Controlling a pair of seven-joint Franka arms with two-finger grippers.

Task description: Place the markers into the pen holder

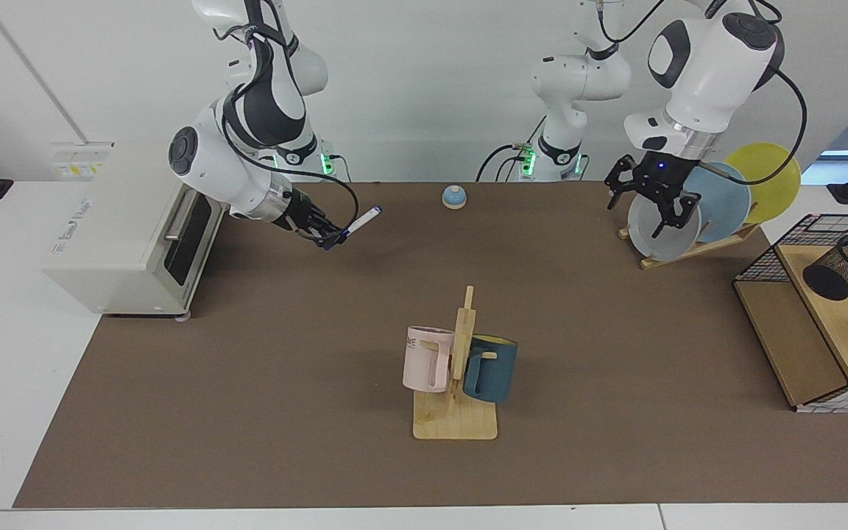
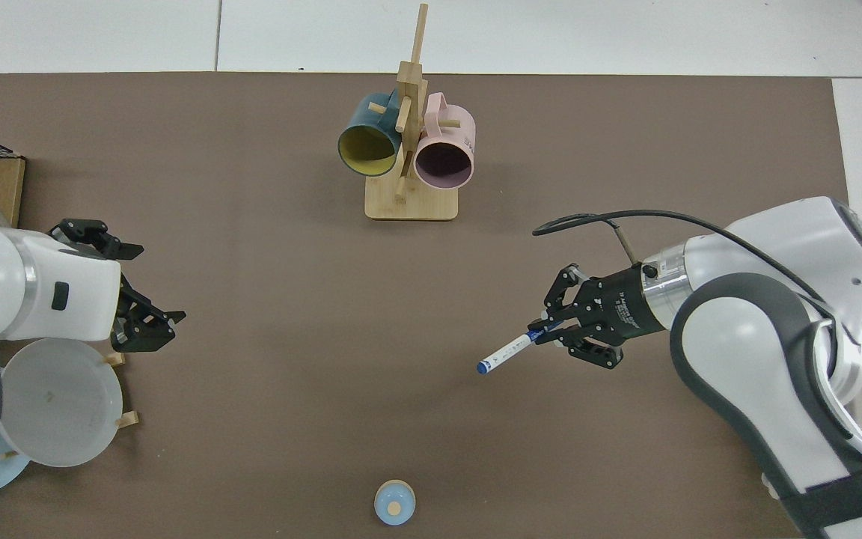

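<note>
While my right gripper (image 1: 332,239) pinched the marker (image 1: 362,220) by its cap above the worktop (image 1: 247,368), left gripper (image 1: 652,199), fingers spread, moved; the far pen holder (image 1: 847,266) lay tilted, so I'd probably miss its mouth.

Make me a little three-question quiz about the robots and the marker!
1. True or false: the right hand is shut on the marker, held above the table.
2. Where is the pen holder? A) on the wooden shelf in the wire frame B) beside the toaster oven C) on the mug rack
3. Fill in: the open left hand hangs in front of the ___ rack.

Key: 1 true; 2 A; 3 plate.
</note>
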